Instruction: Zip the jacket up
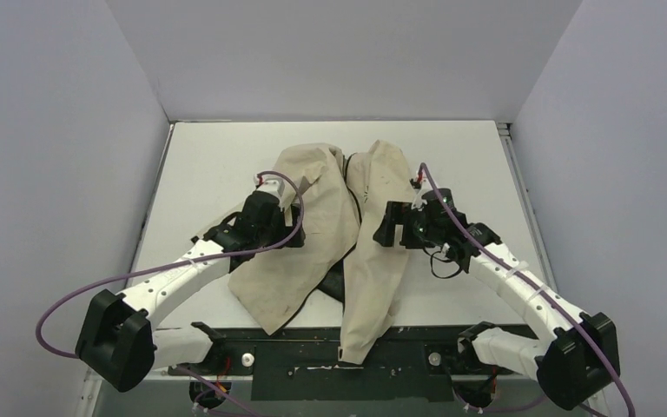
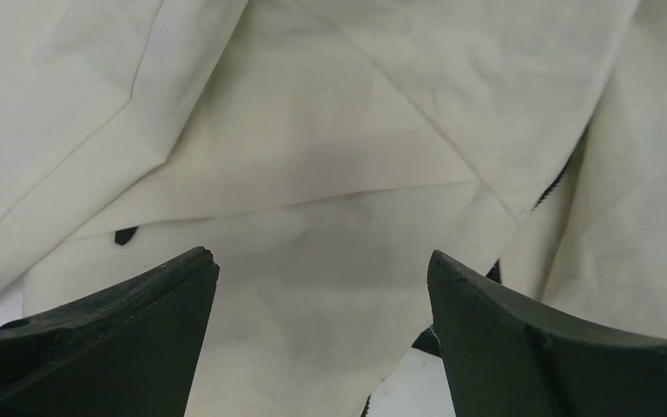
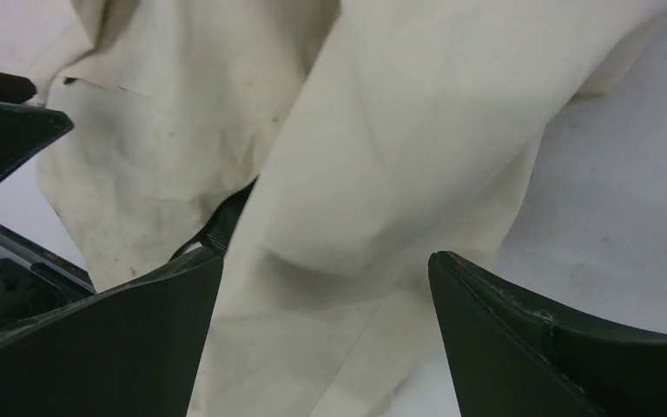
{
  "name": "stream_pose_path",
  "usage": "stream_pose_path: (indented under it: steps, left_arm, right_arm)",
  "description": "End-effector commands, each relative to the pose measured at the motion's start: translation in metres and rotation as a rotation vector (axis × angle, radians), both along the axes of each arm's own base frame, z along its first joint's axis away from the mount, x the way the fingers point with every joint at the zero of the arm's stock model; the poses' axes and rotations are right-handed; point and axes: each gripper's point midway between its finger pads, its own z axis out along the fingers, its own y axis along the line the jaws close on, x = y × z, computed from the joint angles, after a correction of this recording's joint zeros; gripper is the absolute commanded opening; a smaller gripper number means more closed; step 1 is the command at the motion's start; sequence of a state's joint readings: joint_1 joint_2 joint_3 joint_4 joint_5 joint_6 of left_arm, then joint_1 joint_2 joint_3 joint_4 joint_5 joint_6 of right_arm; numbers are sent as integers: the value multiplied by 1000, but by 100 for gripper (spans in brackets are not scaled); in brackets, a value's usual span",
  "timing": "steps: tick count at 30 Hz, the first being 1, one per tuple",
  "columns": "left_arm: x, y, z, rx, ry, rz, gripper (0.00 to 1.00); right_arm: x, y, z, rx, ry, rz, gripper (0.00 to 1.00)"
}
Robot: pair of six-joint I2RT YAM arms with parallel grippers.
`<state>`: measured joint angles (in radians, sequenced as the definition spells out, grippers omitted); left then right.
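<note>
The beige jacket (image 1: 321,208) lies crumpled on the white table (image 1: 208,165) in two lobes, with dark lining (image 1: 334,280) showing between them. One end of it droops over the table's near edge. My left gripper (image 1: 288,233) hovers over the left lobe, open, with only creased beige cloth (image 2: 330,130) between its fingers (image 2: 139,330). My right gripper (image 1: 389,228) hovers over the right lobe, also open and holding nothing. A dark toothed zipper strip (image 3: 226,217) runs beside its left finger (image 3: 122,339). Another dark zipper edge (image 2: 560,178) shows at the right of the left wrist view.
Grey walls close the table in on the left, back and right. A dark rail (image 1: 295,347) with the arm bases runs along the near edge. Bare table (image 3: 625,174) lies to the right of the jacket's right lobe.
</note>
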<state>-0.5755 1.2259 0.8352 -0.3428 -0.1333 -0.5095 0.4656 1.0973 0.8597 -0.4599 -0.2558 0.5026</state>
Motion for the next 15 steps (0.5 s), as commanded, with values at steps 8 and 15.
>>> stream_pose_path:
  steps: [8,15]
  left_arm:
    - [11,0,-1,29,-27,11,88]
    - [12,3,8,31,-38,23,88]
  right_arm:
    - [51,-10,-30,-60,-29,-168,42]
    - [86,-61,67,-193,-186,-202,5]
